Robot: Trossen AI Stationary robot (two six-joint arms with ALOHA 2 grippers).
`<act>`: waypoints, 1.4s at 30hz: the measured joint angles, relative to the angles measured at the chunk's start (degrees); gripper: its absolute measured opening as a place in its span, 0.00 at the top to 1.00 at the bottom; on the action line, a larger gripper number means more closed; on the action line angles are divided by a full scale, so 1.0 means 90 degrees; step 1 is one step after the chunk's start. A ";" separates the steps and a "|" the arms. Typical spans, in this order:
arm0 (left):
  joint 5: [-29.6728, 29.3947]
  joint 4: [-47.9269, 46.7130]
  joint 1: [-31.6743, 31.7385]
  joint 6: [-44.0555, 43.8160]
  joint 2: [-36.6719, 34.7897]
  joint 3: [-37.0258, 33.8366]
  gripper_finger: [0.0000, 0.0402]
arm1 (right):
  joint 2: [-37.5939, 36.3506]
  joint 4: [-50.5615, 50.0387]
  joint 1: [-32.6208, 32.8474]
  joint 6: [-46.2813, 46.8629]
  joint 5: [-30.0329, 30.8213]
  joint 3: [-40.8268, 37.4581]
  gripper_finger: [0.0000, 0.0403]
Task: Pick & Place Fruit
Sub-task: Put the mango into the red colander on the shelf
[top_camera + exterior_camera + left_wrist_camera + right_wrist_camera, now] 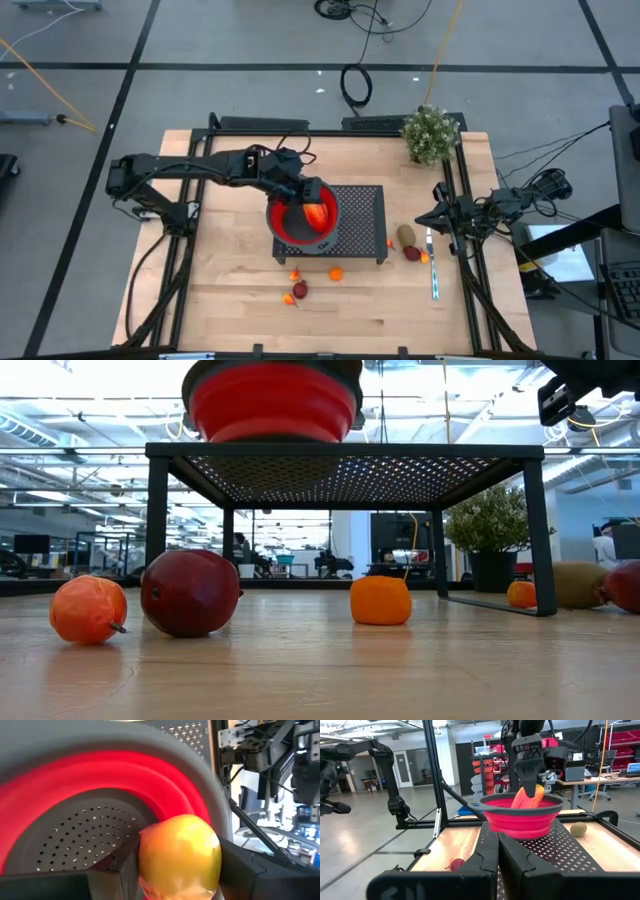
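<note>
High view: left gripper (311, 197) releasing the long fruit (320, 214) over the red bowl (290, 228) on the black rack (362, 222); right gripper (440, 214) waiting right of the bowl, fingers closed, empty.

Low view: orange ball (381, 600), dark red fruit (190, 592) lying below the bowl (271, 402).

Left wrist view: fingers (125, 870) releasing the fruit (179, 851) inside the bowl (75, 775).

Right wrist view: fruit (528, 796) dipping into the bowl (520, 817), brown oval (578, 829) lying beyond the bowl.

surface (230, 300): light wood | black mesh stand (362, 215) on it | loose fruit: orange balls (335, 273), dark red piece (300, 289), brown oval (406, 235) | potted plant (431, 134) at far corner | pale-handled utensil (434, 270)
</note>
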 joint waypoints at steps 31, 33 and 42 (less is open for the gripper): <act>0.0080 0.0379 0.0000 0.0094 0.0001 0.0000 0.43 | 0.0000 -0.0001 0.0000 0.0001 -0.0001 0.0000 1.00; 0.0081 0.0377 0.0000 0.0093 0.0001 -0.0001 0.43 | 0.0000 0.0000 0.0000 0.0001 -0.0001 0.0000 1.00; 0.0088 0.0529 0.0000 0.0079 0.0001 -0.0002 0.43 | 0.0000 -0.0001 0.0000 -0.0001 -0.0001 -0.0002 1.00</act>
